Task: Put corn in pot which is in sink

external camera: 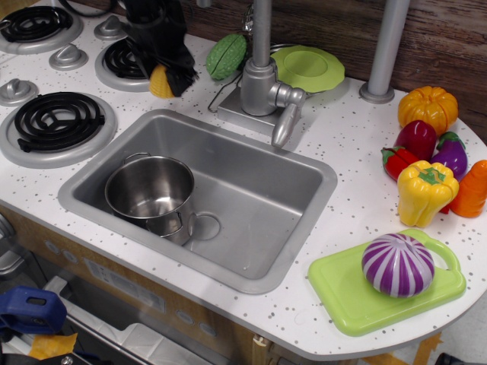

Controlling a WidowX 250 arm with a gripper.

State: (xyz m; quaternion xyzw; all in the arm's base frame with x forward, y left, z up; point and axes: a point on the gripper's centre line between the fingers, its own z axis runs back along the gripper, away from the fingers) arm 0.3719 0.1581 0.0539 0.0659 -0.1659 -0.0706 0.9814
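Note:
My black gripper hangs over the counter behind the sink's back left corner, shut on the small yellow corn, which it holds lifted off the counter. The shiny steel pot stands upright in the left part of the grey sink, in front of and below the gripper. The pot looks empty.
A grey faucet stands behind the sink, right of the gripper. A green bumpy vegetable and a green plate lie behind it. Stove burners sit left. Toy vegetables, including a yellow pepper, cluster far right, with a green cutting board in front of them.

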